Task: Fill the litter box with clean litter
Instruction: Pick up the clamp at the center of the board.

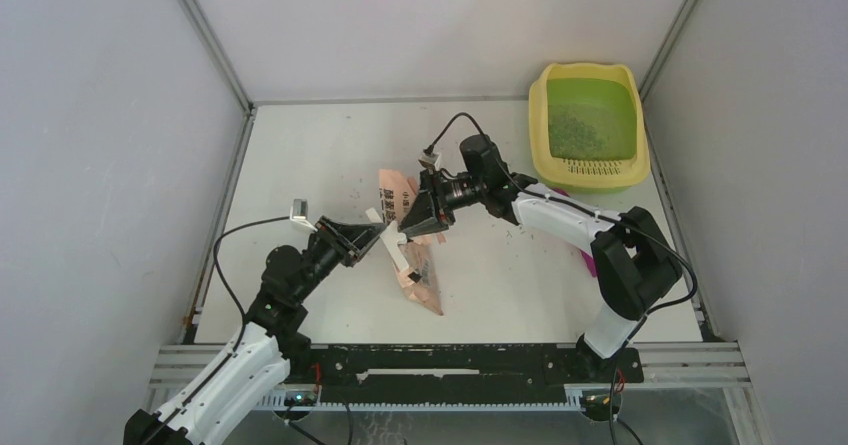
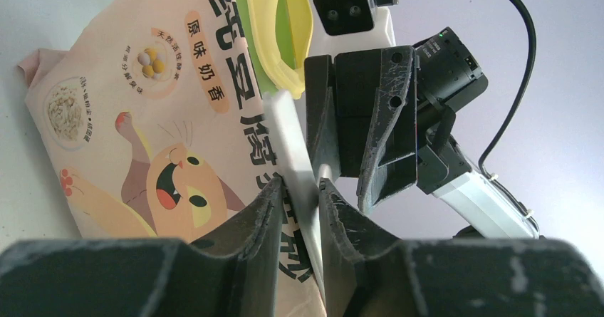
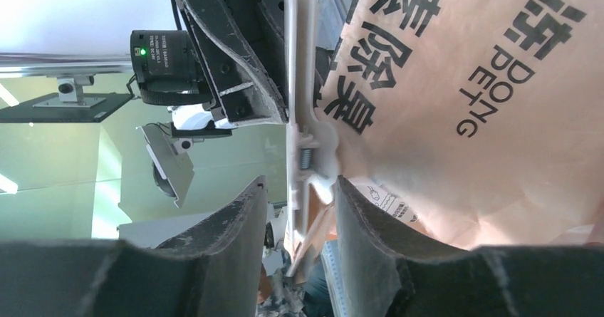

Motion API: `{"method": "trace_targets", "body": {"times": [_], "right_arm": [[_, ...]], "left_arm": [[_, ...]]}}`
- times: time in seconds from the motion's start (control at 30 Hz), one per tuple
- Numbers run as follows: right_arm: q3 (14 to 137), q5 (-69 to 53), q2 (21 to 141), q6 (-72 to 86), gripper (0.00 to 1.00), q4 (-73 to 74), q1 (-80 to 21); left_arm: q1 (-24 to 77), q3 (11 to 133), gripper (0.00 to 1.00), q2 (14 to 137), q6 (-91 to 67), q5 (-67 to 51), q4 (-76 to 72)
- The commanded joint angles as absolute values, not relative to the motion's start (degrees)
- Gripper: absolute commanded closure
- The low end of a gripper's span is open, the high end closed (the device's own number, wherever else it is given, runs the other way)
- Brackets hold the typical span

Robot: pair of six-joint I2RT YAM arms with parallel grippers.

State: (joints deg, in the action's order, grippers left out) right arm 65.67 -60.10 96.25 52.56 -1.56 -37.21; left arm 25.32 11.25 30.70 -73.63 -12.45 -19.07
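While my left gripper (image 2: 299, 189) pinches the white clip (image 2: 288, 135) on the peach bag (image 2: 135, 117), jaws nearly closed on it, my right gripper (image 3: 299, 189) straddles the clip's spring end. Its jaws are parted, one pad touching, other w/ gap. Litter box (image 1: 592, 170): far right corner of table (image 1: 330, 145), well apart from bag. Litter (image 1: 572, 130) scattered in green basin.

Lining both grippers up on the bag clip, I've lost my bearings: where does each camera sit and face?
Top external: above and behind the bases, looking down at both arms, the bag and the litter box.
Left wrist: behind the left gripper, facing the clip, bag and right gripper.
Right wrist: behind the right gripper, facing the clip and left gripper.
All share the clip.
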Motion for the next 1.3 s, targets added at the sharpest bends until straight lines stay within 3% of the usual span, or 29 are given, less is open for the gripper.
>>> {"method": "trace_targets", "body": {"times": [0.0,0.07,0.2,0.37,1.13,1.27], "right_arm": [[66.1,-59.9,96.4,51.8,0.4,-3.2,-37.4],[66.1,-59.7,96.3,51.3,0.33,-2.6,-37.4],[66.2,-59.5,96.1,50.7,0.34,-2.2,-37.3],[66.1,-60.0,96.4,51.6,0.44,-3.4,-37.4],[68.9,-60.2,97.8,51.4,0.56,-2.5,-39.1],[69.8,-60.2,98.1,51.4,0.64,-2.3,-39.1]], "left_arm": [[24.7,9.8,0.71,30.2,-74.1,-13.6,-20.7],[24.7,9.7,0.71,30.1,-74.1,-13.5,-20.7],[24.6,9.6,0.71,30.1,-74.1,-13.5,-20.7],[24.6,9.5,0.71,30.1,-74.1,-13.5,-20.7],[24.5,9.5,0.71,30.1,-74.2,-13.7,-20.7],[24.4,9.6,0.7,30.4,-74.1,-14.0,-20.7]]}}
